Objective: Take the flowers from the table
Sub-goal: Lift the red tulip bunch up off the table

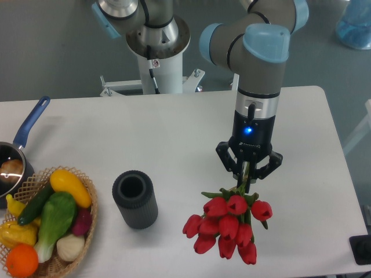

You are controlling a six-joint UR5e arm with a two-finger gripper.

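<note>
My claw (248, 175) is clenched on the thin green stems of the flowers (228, 228), and it points down at a slant over the right half of the table (174, 139). The bunch hangs below my fingers with its long axis running from the stems in my grip toward the front edge of the table, red buds leading and green leaves fanned just under the fingertips. The buds lean a little toward the left front, spreading into a loose cluster. Whether the lowest buds touch the surface I cannot tell. A dark ribbed cylinder (135, 199) stands upright well to the left of the bunch. A wicker basket (81, 231) of vegetables sits at the front left corner, with a blue-handled pan (23, 139) by the left edge.
</note>
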